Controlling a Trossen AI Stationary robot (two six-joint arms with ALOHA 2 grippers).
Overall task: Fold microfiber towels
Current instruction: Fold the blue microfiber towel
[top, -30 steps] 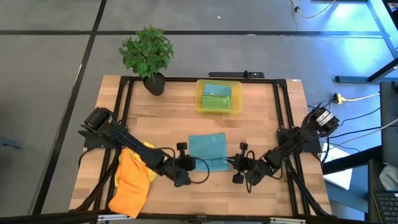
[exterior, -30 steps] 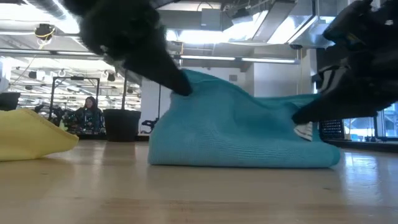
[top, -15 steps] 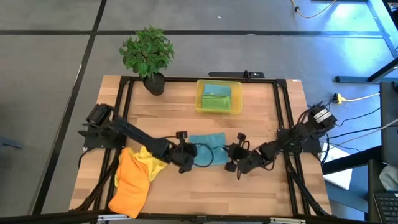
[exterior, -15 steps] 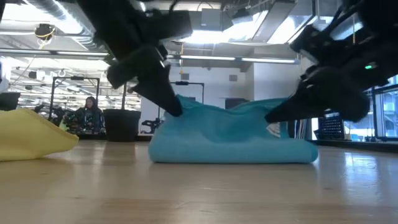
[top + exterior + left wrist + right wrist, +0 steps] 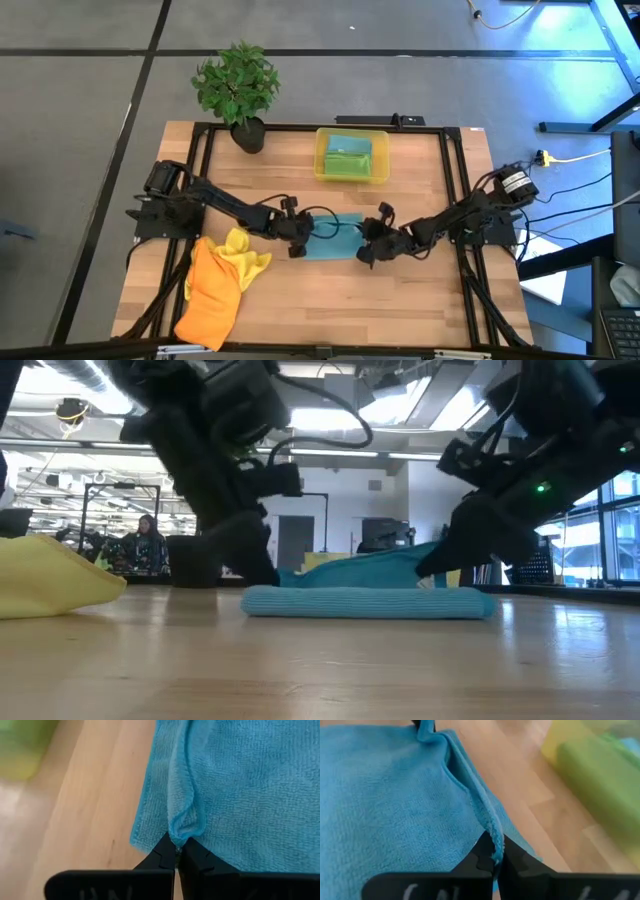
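A teal-blue microfiber towel (image 5: 338,240) lies folded over at the table's middle, its lower layer flat on the wood (image 5: 370,602). My left gripper (image 5: 308,240) is shut on its left side and my right gripper (image 5: 364,250) on its right side. In the low view the left gripper (image 5: 268,568) and the right gripper (image 5: 436,566) stand low at the towel's two ends. An orange towel (image 5: 212,290) with a yellow towel (image 5: 240,250) under it lies bunched at the near left. My left gripper pinches a small bunched fold of the towel's hemmed left edge (image 5: 178,834) between its two fingertips. The fingers slant down at it from the table's left. The held upper layer lies low over the layer on the table. My right gripper pinches the hemmed right edge (image 5: 494,846) of the towel's upper layer between its two fingertips, slanting down from the table's right. That edge (image 5: 425,558) stays a little raised above the lower layer, slack.
A translucent yellow bin (image 5: 324,168) at the far middle holds folded green and teal cloths. A potted plant (image 5: 238,85) stands at the far left. A black frame (image 5: 200,170) runs along the table's edges. Bare wood lies in front of the towel.
Both grippers have gone toward the table's far edge and come lower, each still shut on the teal towel. The towel's lifted near edge has been carried over the far part, so the raised hump has sunk into a low, folded-over strip.
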